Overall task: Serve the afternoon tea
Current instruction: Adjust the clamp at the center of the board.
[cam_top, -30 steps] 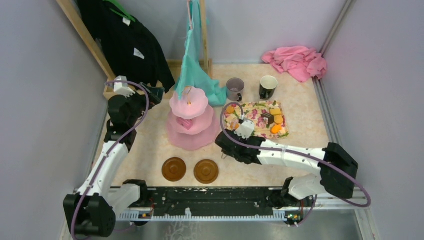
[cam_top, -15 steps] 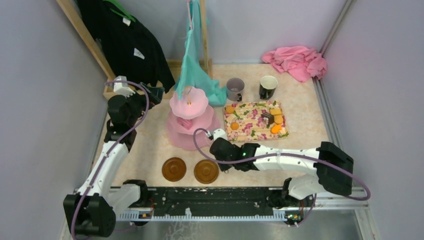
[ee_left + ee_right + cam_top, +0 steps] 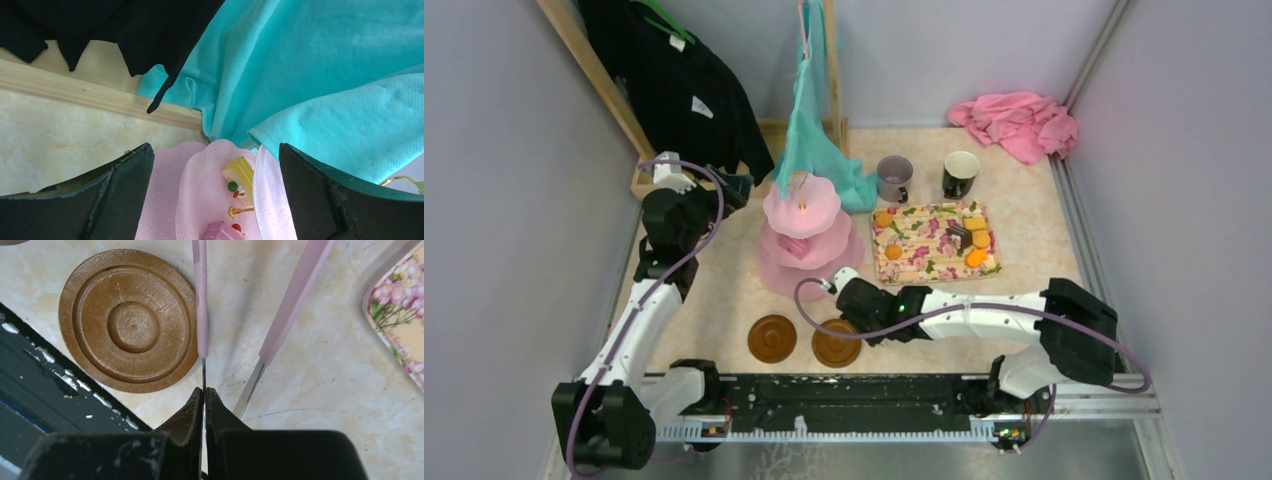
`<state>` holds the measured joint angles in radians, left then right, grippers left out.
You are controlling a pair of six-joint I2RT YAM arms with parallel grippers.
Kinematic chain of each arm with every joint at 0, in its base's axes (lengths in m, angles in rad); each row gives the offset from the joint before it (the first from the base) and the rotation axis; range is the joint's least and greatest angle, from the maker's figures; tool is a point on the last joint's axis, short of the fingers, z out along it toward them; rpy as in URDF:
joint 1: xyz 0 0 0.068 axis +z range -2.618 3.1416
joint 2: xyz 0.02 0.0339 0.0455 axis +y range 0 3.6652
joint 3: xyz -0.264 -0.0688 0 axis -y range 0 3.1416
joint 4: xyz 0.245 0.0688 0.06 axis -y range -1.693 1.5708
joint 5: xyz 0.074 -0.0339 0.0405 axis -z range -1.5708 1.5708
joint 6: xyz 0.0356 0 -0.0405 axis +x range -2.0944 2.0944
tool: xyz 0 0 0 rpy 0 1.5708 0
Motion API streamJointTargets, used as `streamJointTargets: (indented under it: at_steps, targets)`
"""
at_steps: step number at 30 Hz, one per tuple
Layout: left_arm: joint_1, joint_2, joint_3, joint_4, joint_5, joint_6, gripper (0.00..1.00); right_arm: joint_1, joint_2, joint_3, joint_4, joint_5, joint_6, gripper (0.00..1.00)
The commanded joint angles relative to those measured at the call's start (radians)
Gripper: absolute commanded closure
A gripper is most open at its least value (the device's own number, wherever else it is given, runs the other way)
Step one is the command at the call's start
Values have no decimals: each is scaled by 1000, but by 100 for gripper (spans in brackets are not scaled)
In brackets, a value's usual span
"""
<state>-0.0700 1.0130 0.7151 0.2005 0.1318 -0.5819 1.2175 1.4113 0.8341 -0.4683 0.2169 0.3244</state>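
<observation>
The pink three-tier stand (image 3: pixel 809 265) stands left of centre; a yellow cake (image 3: pixel 240 172) and a pink cake (image 3: pixel 222 232) lie on its middle tier. My left gripper (image 3: pixel 215 190) hangs open beside the stand, holding nothing. Orange cakes (image 3: pixel 893 252) and a brown cake (image 3: pixel 957 235) lie on the floral tray (image 3: pixel 924 268). My right gripper (image 3: pixel 205 392) is shut on one thin metal leg of pink-tipped tongs (image 3: pixel 200 300), just right of a brown disc (image 3: pixel 129 320). In the top view it (image 3: pixel 842 284) sits at the right edge of that disc (image 3: pixel 836 343). The other disc (image 3: pixel 772 338) lies to the left.
A grey mug (image 3: pixel 894 178) and a black white-lined mug (image 3: pixel 960 173) stand behind the tray. Teal fabric (image 3: pixel 814 130) hangs over the stand's back, a black garment (image 3: pixel 679 90) at the far left, a pink cloth (image 3: pixel 1016 122) in the far right corner.
My right arm has swung left and nearer, from over the tray's left edge to the brown disc in front of the stand. The left arm has stayed still.
</observation>
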Motion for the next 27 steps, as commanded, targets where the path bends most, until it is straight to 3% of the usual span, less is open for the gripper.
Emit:
streamJointTargets:
  at_steps: [1, 20, 24, 27]
  targets:
    - [7, 5, 7, 13, 5, 16, 1, 11, 39, 69, 57, 72, -84, 100]
    - [7, 18, 8, 7, -1, 28, 1, -100, 160, 110, 184, 11, -179, 99]
    - [8, 21, 10, 4, -5, 31, 1, -104, 156, 106, 190, 8, -180, 72]
    - [8, 23, 10, 4, -6, 31, 1, -104, 140, 97, 201, 10, -182, 59]
